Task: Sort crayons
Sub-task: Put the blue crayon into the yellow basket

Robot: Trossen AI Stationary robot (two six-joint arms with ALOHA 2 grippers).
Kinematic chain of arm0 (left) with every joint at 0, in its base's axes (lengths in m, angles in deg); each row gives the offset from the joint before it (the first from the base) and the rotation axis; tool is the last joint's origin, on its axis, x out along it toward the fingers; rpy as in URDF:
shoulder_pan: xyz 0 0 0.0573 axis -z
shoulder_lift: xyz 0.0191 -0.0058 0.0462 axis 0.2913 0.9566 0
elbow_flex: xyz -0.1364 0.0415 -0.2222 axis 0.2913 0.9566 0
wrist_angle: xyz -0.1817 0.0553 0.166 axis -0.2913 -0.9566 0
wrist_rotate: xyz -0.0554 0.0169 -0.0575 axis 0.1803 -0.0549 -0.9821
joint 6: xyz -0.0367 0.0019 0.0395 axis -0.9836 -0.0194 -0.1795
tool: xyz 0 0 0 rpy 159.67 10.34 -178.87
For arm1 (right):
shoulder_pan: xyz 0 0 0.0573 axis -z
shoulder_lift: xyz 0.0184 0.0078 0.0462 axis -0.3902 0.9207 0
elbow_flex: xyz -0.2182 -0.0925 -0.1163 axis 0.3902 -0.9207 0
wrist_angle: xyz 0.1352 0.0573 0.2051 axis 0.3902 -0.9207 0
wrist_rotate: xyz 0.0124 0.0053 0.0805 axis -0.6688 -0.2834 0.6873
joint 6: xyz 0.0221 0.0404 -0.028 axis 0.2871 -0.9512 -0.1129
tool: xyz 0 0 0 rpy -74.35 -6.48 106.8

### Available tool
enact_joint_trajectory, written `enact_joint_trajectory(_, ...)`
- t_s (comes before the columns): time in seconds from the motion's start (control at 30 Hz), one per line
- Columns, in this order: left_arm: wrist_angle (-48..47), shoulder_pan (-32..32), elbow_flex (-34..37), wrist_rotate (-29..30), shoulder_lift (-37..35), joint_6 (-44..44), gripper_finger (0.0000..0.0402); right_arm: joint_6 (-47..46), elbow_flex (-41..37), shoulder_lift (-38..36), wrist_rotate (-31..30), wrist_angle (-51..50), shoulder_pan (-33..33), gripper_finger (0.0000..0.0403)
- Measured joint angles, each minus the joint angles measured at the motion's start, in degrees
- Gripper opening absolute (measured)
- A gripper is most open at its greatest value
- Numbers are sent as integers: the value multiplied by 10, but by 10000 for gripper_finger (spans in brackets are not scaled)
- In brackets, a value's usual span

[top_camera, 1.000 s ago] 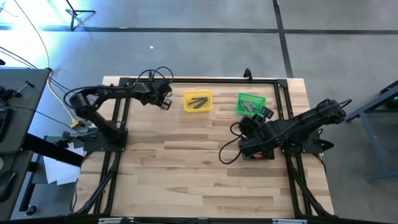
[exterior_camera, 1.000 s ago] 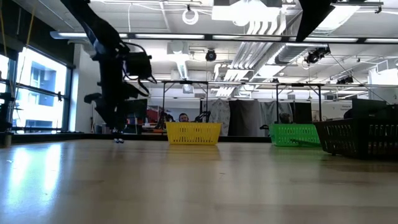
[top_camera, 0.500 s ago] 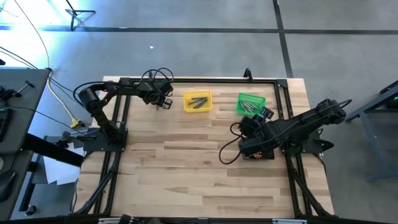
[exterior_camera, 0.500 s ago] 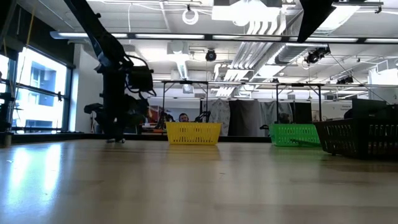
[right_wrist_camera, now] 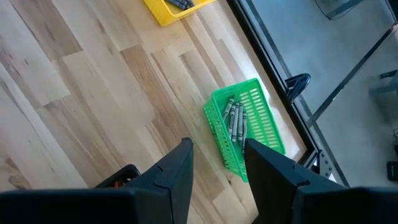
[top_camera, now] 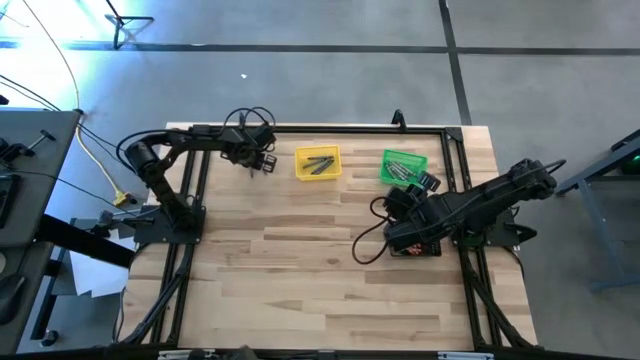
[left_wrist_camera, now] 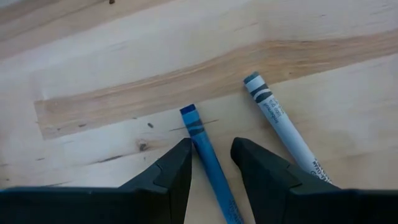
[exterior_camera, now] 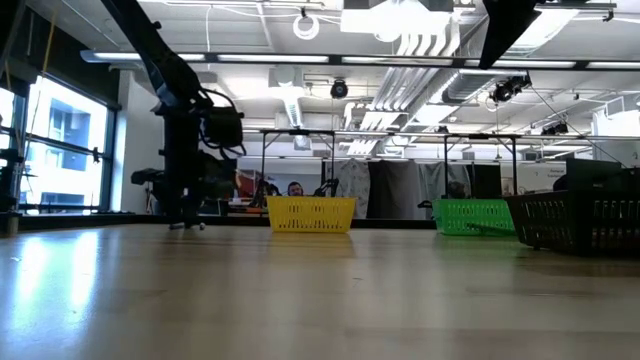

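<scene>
A: Where do we find the left gripper (left_wrist_camera: 211, 163)?

B: Down at the table (top_camera: 300, 260), fingers spread astride a blue crayon (left_wrist_camera: 208, 158), not clamped; a grey crayon (left_wrist_camera: 283, 127) lies beside.

A: And the bins?

B: We see grey crayons in the yellow bin (top_camera: 318, 163) and green bin (right_wrist_camera: 244, 127). The right gripper (right_wrist_camera: 217, 163) stands parted, empty, over the black bin (exterior_camera: 580, 222).

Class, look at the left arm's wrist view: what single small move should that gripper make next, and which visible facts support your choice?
Probably close the left gripper. Its fingers stand open on either side of the blue crayon lying on the table, so closing should grip it. The grey-white crayon lies beside them, outside the gap, and should stay untouched.
</scene>
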Motion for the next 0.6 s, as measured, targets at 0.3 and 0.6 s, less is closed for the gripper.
enact_joint_trajectory(0.3, -13, -34, 0, -42, -1, 15, 29, 5, 0, 0, 30, -6, 0, 138)
enact_joint_trajectory(0.6, -17, -36, 2, -46, -19, 73, 3, 11, 2, 0, 46, -15, 0, 138)
